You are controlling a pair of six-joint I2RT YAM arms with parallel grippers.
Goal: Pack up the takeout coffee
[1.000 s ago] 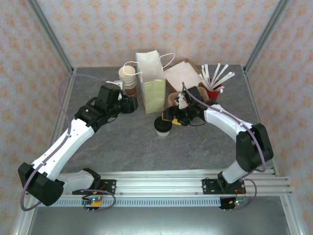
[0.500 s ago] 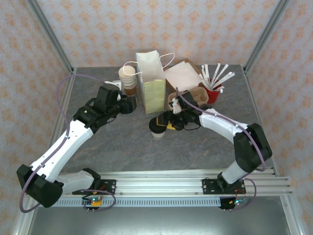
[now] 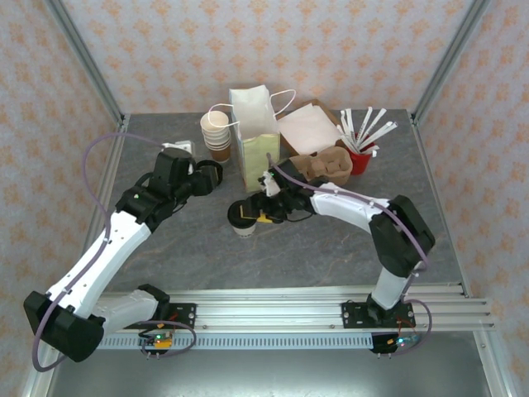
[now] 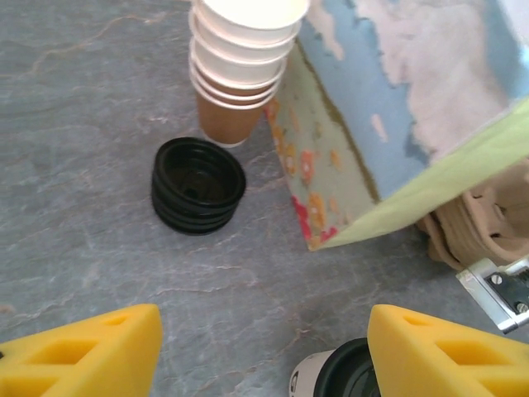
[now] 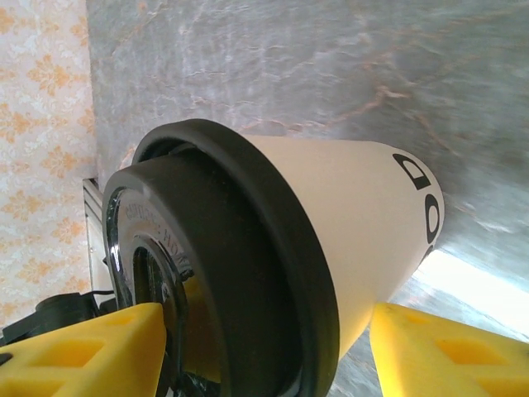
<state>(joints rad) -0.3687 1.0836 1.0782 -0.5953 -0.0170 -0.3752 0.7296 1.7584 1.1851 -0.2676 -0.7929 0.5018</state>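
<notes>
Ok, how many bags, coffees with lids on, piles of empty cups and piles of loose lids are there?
paper bag: 1
takeout coffee: 1
stack of lidless cups: 1
stack of black lids: 1
Total: 4

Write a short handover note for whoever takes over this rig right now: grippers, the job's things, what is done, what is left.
Left gripper: open, empty, hovering near the stack of loose lids.
Right gripper: closed on the takeout coffee, lid on.
The coffee is low over the table in front of the paper bag, which stands upright beside the cup stack.
Done: coffee lidded and grasped.
Left: lift it into the bag and release.
</notes>
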